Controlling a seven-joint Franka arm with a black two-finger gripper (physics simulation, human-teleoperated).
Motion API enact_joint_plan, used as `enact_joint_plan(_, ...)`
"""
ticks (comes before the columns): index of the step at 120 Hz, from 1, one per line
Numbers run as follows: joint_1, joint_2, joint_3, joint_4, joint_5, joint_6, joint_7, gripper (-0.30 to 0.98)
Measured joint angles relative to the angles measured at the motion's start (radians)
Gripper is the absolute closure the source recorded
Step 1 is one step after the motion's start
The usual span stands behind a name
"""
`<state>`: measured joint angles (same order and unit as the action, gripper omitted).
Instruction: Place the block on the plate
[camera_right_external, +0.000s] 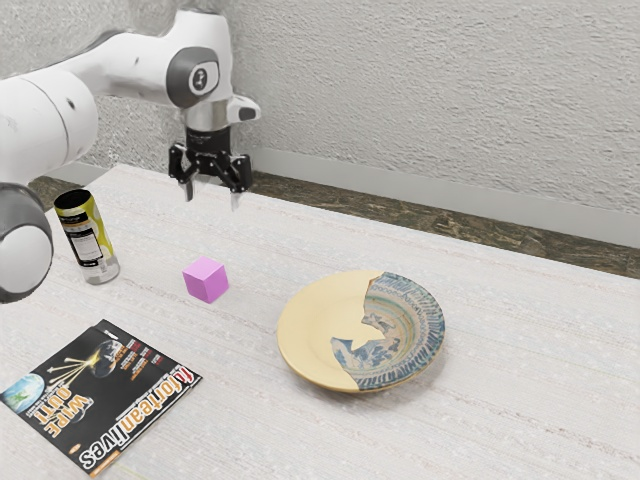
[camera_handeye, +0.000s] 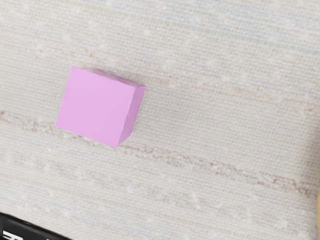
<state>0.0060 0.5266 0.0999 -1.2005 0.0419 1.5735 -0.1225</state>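
In the exterior view my gripper (camera_right_external: 211, 192) hangs above the table toward its far edge, its two fingers spread apart with nothing between them. The pink block (camera_right_external: 206, 280) lies on the table, lower than the gripper and apart from it. To the exterior view's right of the block is the plate (camera_right_external: 315, 327), part plain yellow and part blue patterned, with nothing on it. The wrist view has the block (camera_handeye: 96, 106) on the pale tabletop and a sliver of the plate (camera_handeye: 318, 218) at the border.
A yellow-and-black can (camera_right_external: 86, 238) stands on the table (camera_right_external: 510, 370) at the exterior view's left of the block. A dark magazine (camera_right_external: 100, 395) lies flat near the block, and its edge (camera_handeye: 30, 231) reaches into the wrist view. A textured wall rises behind the table.
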Motion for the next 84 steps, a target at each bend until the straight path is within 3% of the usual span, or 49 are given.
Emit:
enact_joint_plan(23,-0.006,0.137,0.115,0.064,-0.07,0.02,0.035,0.0)
enact_joint_plan(84,0.009,0.271,0.181,0.059,-0.146,0.141,0.142,0.0)
